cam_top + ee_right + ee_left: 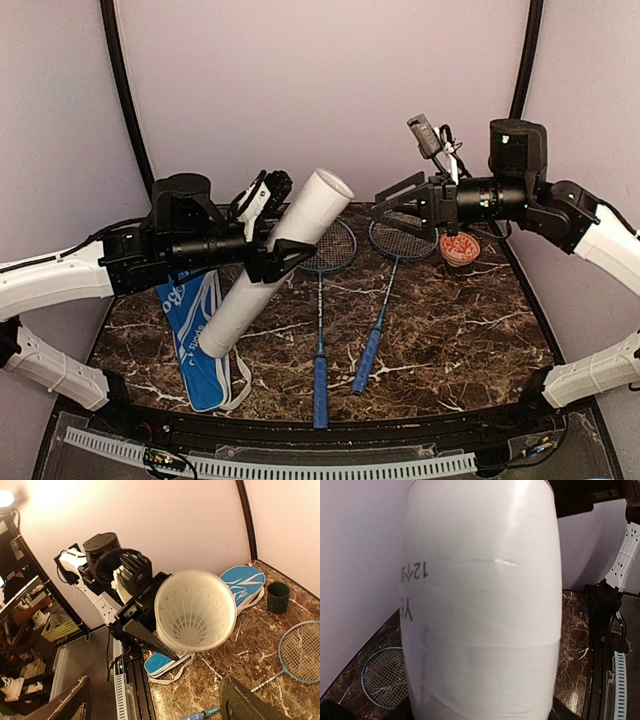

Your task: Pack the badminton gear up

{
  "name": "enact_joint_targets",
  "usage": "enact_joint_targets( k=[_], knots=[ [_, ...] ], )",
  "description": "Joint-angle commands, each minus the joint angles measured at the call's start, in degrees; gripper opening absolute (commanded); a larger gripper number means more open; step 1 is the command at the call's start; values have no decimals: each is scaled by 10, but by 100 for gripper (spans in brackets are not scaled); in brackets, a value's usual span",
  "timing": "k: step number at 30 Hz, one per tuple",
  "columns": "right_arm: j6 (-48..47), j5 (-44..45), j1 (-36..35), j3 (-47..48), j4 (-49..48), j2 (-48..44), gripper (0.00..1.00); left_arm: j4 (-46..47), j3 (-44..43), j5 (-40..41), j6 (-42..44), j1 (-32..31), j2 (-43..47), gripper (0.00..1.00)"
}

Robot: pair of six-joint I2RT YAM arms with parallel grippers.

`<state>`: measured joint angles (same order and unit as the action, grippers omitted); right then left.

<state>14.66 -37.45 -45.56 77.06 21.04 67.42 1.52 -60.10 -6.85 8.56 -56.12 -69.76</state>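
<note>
My left gripper [280, 228] is shut on the long white tube [270, 262] and holds it tilted above the table, open mouth up and to the right. The tube fills the left wrist view [480, 605]. In the right wrist view I look straight into the tube's mouth [195, 611]; a white plastic shuttlecock [192, 627] sits inside. My right gripper [392, 205] is open and empty, a short way in front of that mouth [155, 692]. Two blue-handled rackets [320, 380] [368, 358] lie on the table. The blue bag [195, 335] lies below the tube.
A small cup [459, 248] stands at the back right of the marble table [470, 340], next to the right racket's head; it looks orange-red in the top view. A white cable rail [300, 465] runs along the near edge.
</note>
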Motion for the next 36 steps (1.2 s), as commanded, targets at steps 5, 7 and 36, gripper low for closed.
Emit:
enact_joint_targets(
  k=[5,7,36],
  knots=[
    [100,86,-31,-150,-201,11,91,138,-31,65,-181,-1,-30,44],
    [105,103,-45,-158,-229,25,91,170,-29,78,-206,-1,-34,44],
    [128,60,-106,-81,-350,193,46,431,113,83,-367,16,-1,46]
  ],
)
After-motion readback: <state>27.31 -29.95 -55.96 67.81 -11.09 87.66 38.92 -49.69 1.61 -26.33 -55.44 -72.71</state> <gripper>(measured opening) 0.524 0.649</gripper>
